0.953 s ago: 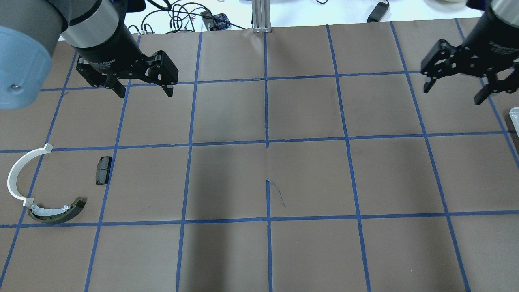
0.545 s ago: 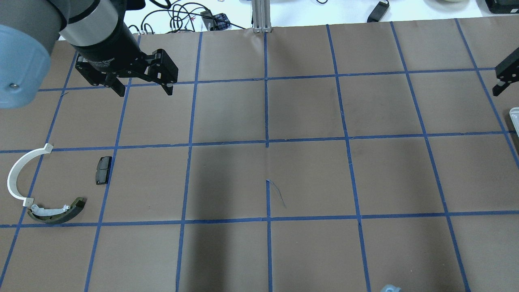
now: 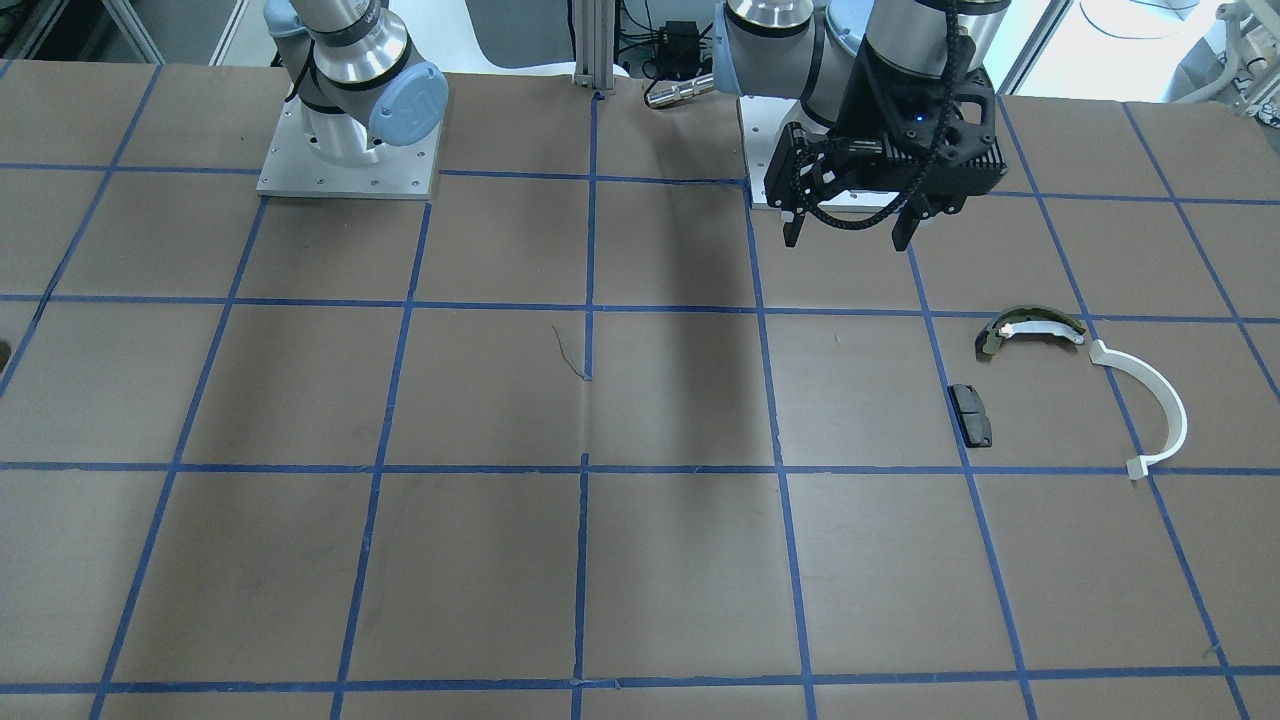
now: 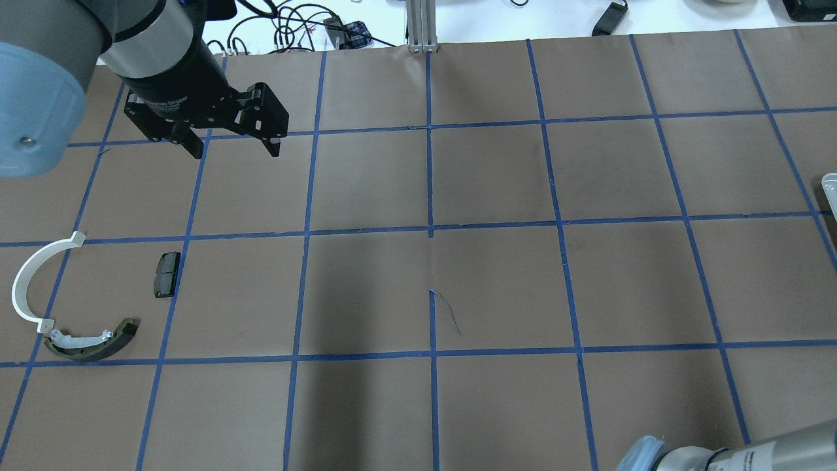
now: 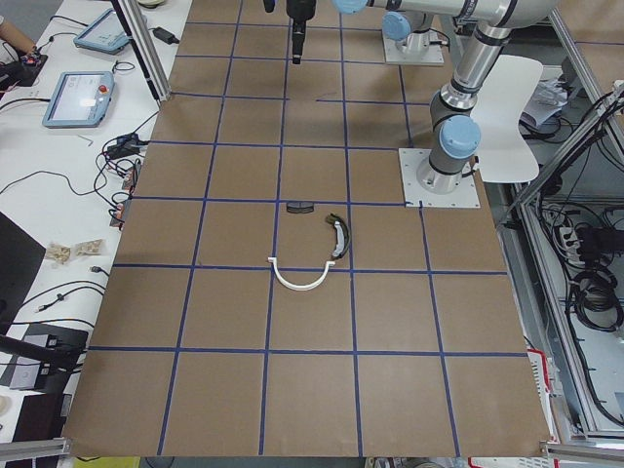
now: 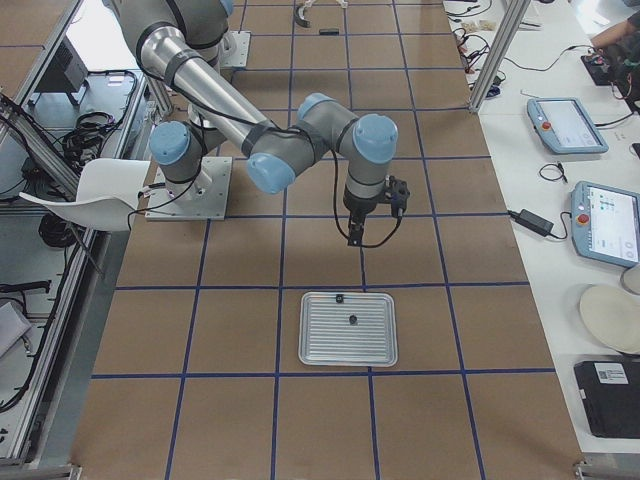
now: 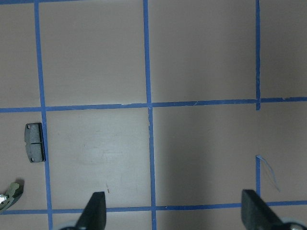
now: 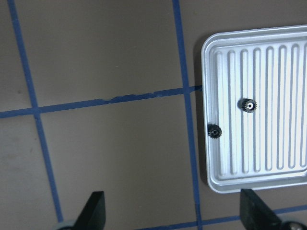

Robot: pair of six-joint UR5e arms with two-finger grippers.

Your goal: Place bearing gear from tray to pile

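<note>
Silver ribbed tray (image 8: 283, 72) holds two small black gears (image 8: 248, 104), at two o'clock from the right gripper (image 8: 173, 208), whose fingers are spread wide. Seen from overhead, the left gripper (image 4: 232, 147) hangs spread too, with the pile's black pad (image 4: 167, 275) at its seven o'clock.

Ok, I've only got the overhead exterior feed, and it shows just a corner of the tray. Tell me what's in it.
Observer: Two small dark gears. The inner gear sits on the ribbed floor of the tray, and the edge gear lies by its rim wall.
Operator: Give me the right tool's position.
Observer: The right tool hangs over the table beside the tray, on the side toward the table's middle, not above the gears.
Operator: Report whether it's open.
Observer: Open wide, with nothing between its fingers.
</note>
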